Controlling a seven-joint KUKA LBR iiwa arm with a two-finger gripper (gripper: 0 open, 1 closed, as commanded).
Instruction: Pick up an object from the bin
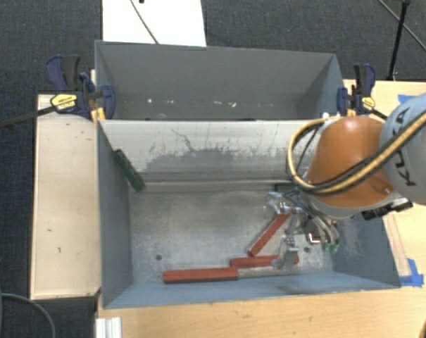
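Bin [198, 210] – grey metal, holding four loose items.
Arm [350, 164] – orange-covered, reaching in from the right and hanging over the near right part of the floor.
Long stick [200, 276] – red-brown, lying flat along the near wall.
Green bar [129, 170] – dark, leaning in the far left corner, well apart from the rest.
Slanted stick [266, 237] – red-brown, lying diagonally near the right, its upper end running under the gripper [293, 239].
Short stick [253, 263] – red-brown, lying between the long stick's right end and the gripper.
Gripper – hovering at the slanted stick's upper end; whether it is open or closed, I cannot tell.
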